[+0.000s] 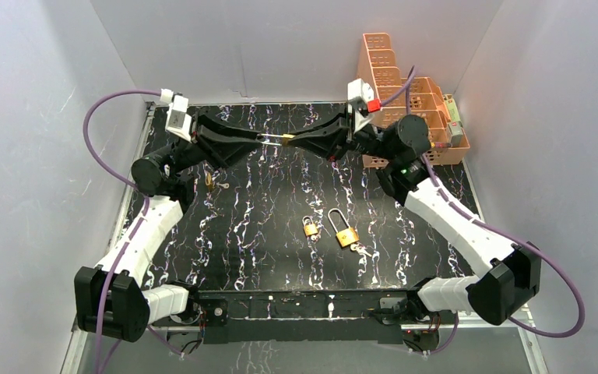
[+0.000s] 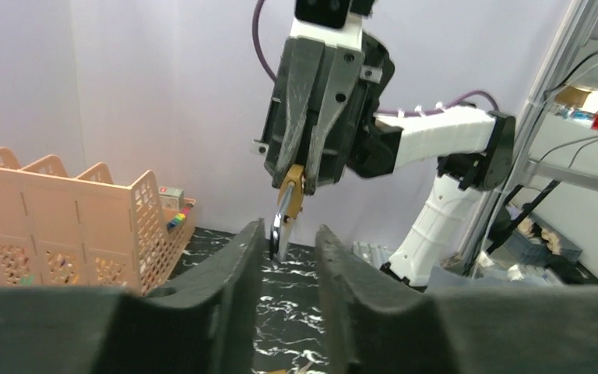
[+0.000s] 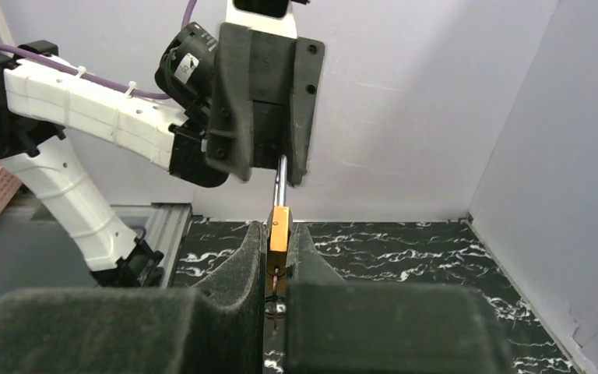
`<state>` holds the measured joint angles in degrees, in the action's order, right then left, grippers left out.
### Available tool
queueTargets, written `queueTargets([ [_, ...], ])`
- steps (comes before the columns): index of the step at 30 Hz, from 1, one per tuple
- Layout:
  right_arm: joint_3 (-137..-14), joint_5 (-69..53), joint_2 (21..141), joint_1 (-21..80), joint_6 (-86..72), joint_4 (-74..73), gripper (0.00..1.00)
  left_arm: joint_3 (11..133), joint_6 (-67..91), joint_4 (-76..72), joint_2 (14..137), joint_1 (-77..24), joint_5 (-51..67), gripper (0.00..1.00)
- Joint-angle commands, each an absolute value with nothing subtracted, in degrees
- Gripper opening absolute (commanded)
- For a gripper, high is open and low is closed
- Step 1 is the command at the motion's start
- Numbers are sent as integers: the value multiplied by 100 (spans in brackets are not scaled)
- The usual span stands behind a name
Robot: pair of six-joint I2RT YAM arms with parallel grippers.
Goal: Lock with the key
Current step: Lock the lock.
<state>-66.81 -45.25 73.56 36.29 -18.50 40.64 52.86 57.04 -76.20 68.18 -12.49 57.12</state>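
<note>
Small brass padlock (image 3: 279,226) is up in the air at the back of the table, between both arms. Right gripper (image 3: 278,243) is narrow, clamped on the brass body. Left gripper (image 3: 279,175) is partly open around the steel shackle (image 3: 280,187). Probably rigid, hefty for its size, smooth and slippery. Best held by the flat body faces, not the round shackle.

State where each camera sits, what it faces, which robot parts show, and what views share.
Top: above and behind the bases, looking down on the table; both arms show, left gripper and right gripper meeting at a padlock.
Left wrist: on left arm, facing the right gripper; left fingers below.
Right wrist: on right arm, facing the left gripper; right fingers below.
All three share the padlock.
</note>
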Motion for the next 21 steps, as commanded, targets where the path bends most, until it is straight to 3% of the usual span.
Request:
queueTargets([
  [1, -7564, -5024, 7426, 3336, -1705, 2819, 0, 5551, 5670, -7711, 6566, -1261, 6442, 51],
  [2, -7773, -5251, 7484, 3223, -1713, 2507, 0, 5601, 5671, -7545, 6539, -1217, 6636, 65],
  [3, -7993, -5638, 7594, 3123, -1738, 2101, 0, 5666, 5670, -7402, 6517, -1173, 6828, 94],
  [4, -8209, -5881, 7695, 3033, -1781, 1942, 0, 5719, 5680, -7237, 6513, -1136, 6995, 98],
  [6, -8504, -6451, 7867, 2964, -1803, 1607, 0, 5828, 5697, -6922, 6537, -1048, 7223, 97],
  [7, -8628, -6740, 7951, 2953, -1845, 1581, 0, 5932, 5868, -6865, 6643, -1003, 7535, 87],
  [13, -8534, -6734, 8166, 2953, -2229, 2130, 0, 5990, 5829, -6866, 6681, -1002, 7616, 83],
  [19, -8659, -6680, 8345, 2953, -2466, 2413, 0, 5906, 5664, -6875, 6759, -1002, 7333, 69],
  [21, -8687, -6674, 8355, 2953, -2503, 2437, 0, 5862, 5548, -6804, 6744, -983, 7176, 72],
])
